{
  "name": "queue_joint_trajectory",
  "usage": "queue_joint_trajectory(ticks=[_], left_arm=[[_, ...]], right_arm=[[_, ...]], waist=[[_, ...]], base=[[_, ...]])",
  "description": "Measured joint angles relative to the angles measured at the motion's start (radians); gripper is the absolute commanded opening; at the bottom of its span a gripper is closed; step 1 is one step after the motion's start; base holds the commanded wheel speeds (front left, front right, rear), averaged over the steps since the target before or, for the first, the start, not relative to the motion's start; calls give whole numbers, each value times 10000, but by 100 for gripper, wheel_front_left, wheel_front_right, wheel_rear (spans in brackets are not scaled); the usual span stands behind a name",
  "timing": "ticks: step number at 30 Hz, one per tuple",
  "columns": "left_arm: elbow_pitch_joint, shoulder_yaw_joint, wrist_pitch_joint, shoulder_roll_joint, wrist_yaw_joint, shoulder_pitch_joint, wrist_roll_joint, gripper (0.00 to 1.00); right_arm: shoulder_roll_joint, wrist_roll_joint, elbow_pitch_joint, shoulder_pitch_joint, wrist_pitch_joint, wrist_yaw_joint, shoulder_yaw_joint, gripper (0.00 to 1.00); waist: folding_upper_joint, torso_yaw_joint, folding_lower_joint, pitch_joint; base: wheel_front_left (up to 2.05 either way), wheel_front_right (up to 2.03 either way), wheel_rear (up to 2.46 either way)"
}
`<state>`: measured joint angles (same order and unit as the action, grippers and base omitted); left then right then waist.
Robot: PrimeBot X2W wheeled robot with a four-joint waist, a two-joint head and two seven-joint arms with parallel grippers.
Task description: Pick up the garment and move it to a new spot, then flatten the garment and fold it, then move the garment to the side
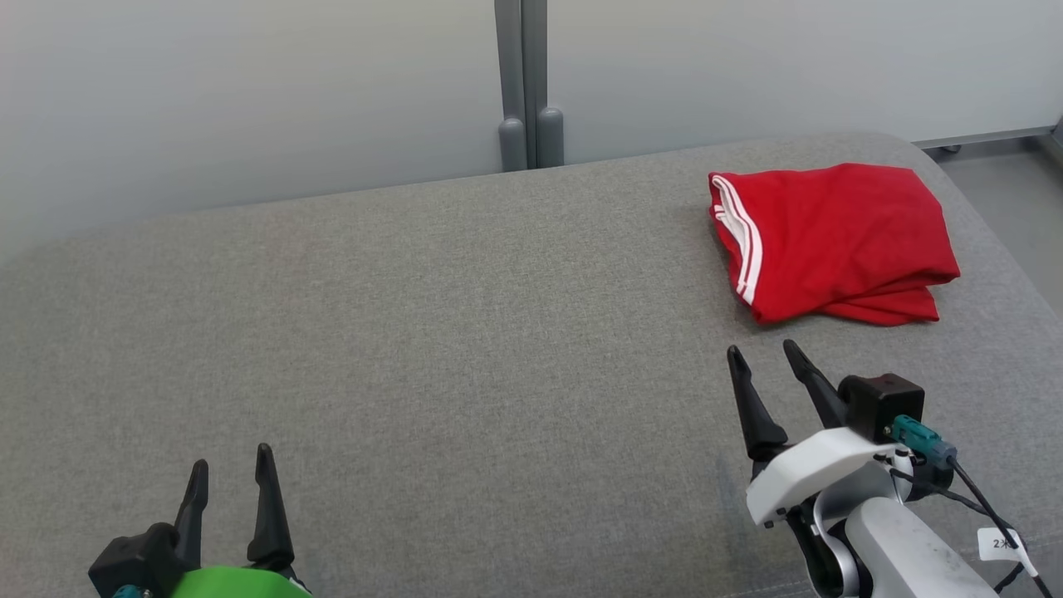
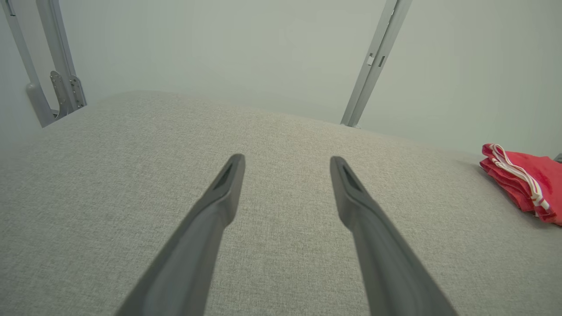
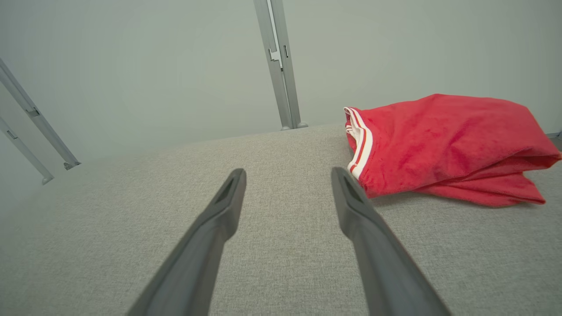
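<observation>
The garment (image 1: 830, 239) is red with white stripes along one edge and lies folded in a compact pile at the far right of the grey padded surface (image 1: 465, 332). My right gripper (image 1: 764, 352) is open just in front of the garment, a short gap away, holding nothing. In the right wrist view the garment (image 3: 443, 145) lies just right of my open right gripper (image 3: 287, 173). At the near left my left gripper (image 1: 231, 461) is open and empty, far from the garment. In the left wrist view the garment (image 2: 524, 182) shows at the right edge, beyond the open left gripper (image 2: 286, 159).
A pale wall with a grey vertical post (image 1: 527, 83) stands behind the surface. The surface's rounded right end (image 1: 988, 216) drops to the floor just past the garment. Bare grey fabric spreads over the middle and left.
</observation>
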<state>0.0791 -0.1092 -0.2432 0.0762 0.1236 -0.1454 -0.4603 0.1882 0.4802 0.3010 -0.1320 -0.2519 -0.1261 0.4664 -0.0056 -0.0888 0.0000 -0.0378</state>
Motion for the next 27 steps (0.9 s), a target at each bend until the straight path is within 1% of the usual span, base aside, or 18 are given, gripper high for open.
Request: queue_joint_trajectory(ticks=[10, 19, 27], left_arm=[[-40, -194, -54, -33, 0, -10, 77, 100], [-59, -222, -54, -46, 0, -23, 217, 100], [-61, -263, -56, -56, 0, -37, 251, 100]], right_arm=[[-274, -616, -382, 452, 0, 0, -280, 100], [-360, -1047, -673, 722, 0, 0, -564, 100], [-531, -1227, -813, 1018, 0, 0, -732, 100]], waist=[[0, -34, 0, -39], [0, -31, 0, -60], [0, -26, 0, -87]], base=[[0, 0, 0], [0, 0, 0], [0, 0, 0]])
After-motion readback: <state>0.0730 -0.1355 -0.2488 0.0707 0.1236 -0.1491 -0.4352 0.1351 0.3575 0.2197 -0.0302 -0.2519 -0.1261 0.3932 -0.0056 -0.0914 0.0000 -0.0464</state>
